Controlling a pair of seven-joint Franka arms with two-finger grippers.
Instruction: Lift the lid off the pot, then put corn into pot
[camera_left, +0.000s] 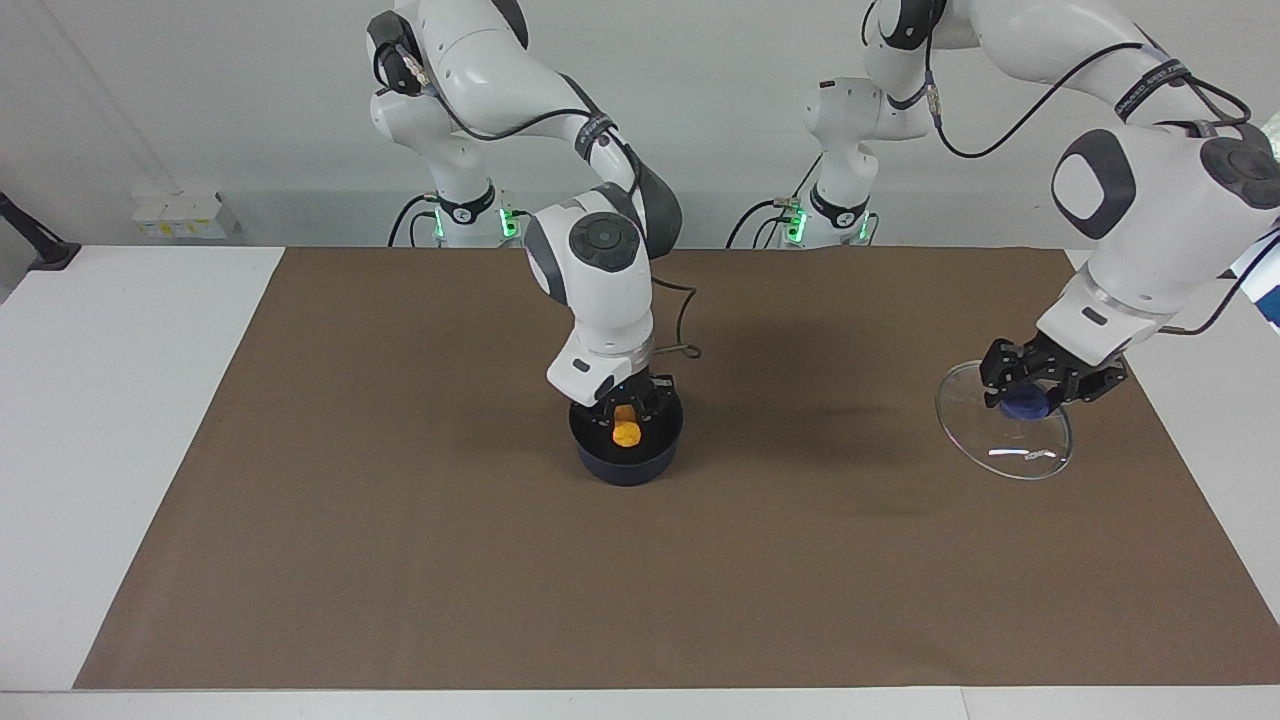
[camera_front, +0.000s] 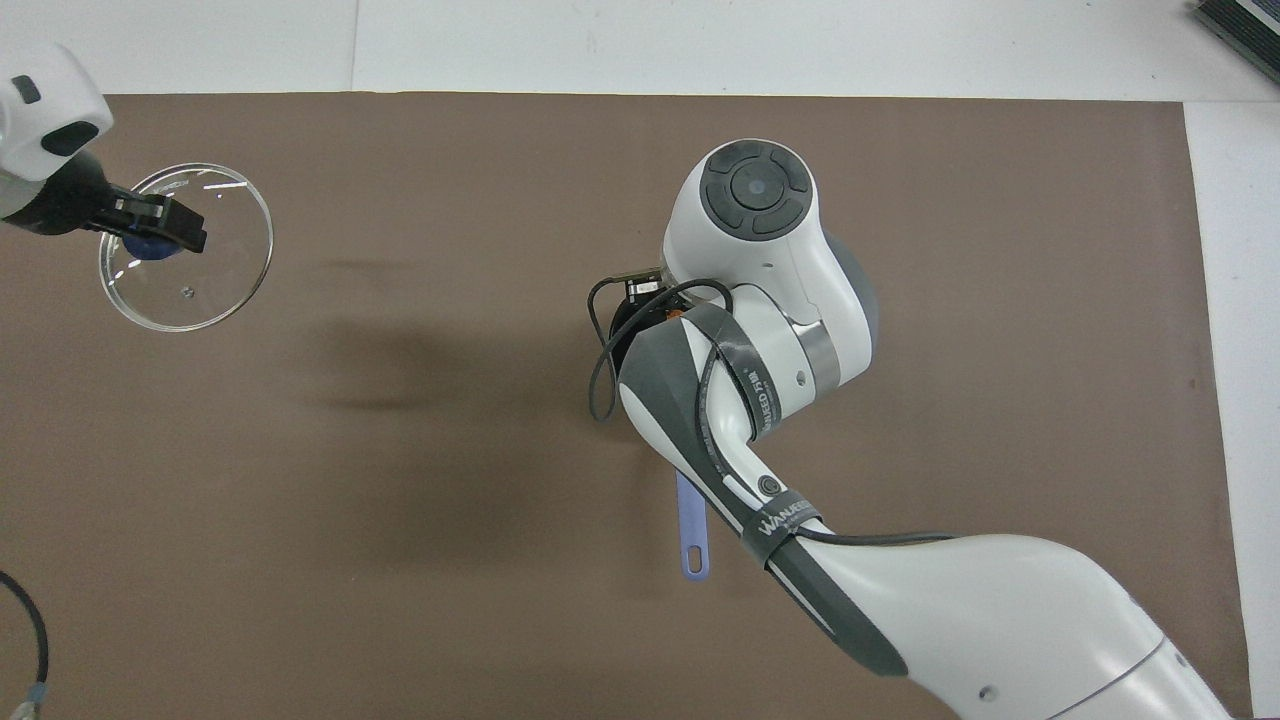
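Note:
The dark navy pot (camera_left: 625, 465) stands on the brown mat mid-table. In the overhead view only its blue-purple handle (camera_front: 692, 530) shows clearly, pointing toward the robots. My right gripper (camera_left: 626, 412) reaches down into the pot's mouth, shut on the yellow-orange corn (camera_left: 626, 432), which hangs inside the rim. My left gripper (camera_left: 1040, 392) is at the left arm's end of the table. It is shut on the blue knob (camera_left: 1025, 405) of the clear glass lid (camera_left: 1010, 445). The lid is tilted, high over the mat; it also shows in the overhead view (camera_front: 210, 270).
The brown mat (camera_left: 400, 560) covers most of the white table (camera_left: 100, 400). The right arm's wrist and forearm (camera_front: 760, 300) cover the pot from above. A loose black cable (camera_front: 600, 380) hangs beside the wrist.

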